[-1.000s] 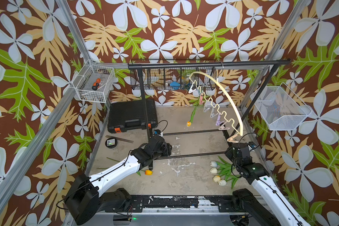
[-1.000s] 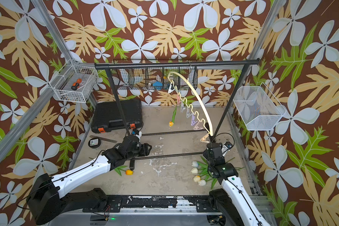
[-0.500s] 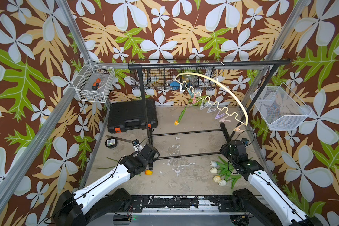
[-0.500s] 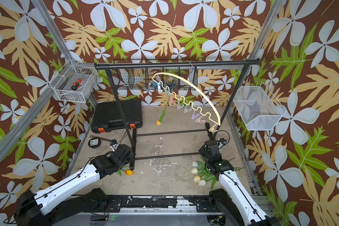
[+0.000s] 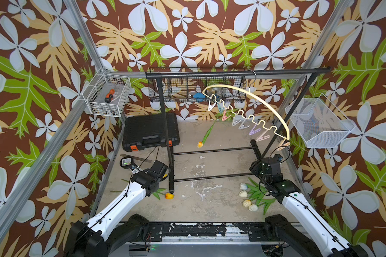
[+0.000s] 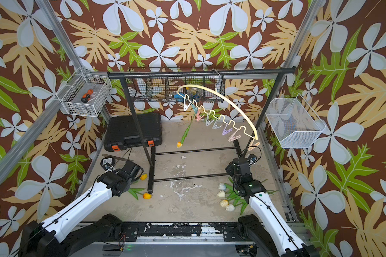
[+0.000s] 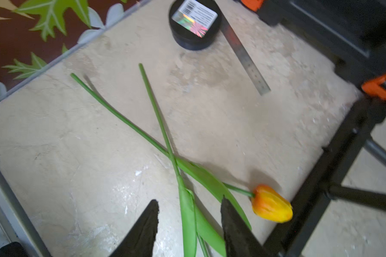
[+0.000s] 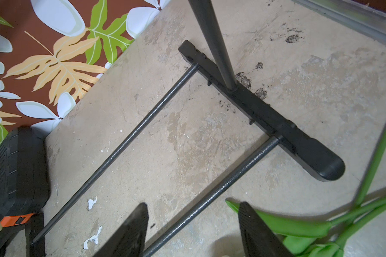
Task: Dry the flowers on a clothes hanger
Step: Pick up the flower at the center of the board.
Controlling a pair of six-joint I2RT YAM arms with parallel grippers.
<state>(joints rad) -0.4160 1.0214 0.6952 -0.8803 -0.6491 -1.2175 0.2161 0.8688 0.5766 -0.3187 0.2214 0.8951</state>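
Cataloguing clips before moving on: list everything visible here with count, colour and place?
garment rack: 1, black, centre
clothes hanger: 1, cream, on the rack's top bar
clothespins: about 8, pastel, along the hanger's wavy bar
hanging tulip: 1, orange, head down under the hanger
orange tulips: 2, lying by the left arm
white tulips: 4, cream, by the right arm
case: 1, black, orange latches, back left
wire basket: 1, white, left wall, holds a screwdriver
mesh basket: 1, white, right wall
black basket: 1, at the back
tin: 1, black, beside a steel ruler
left gripper: open, straddling a tulip's leaves
right gripper: open, empty
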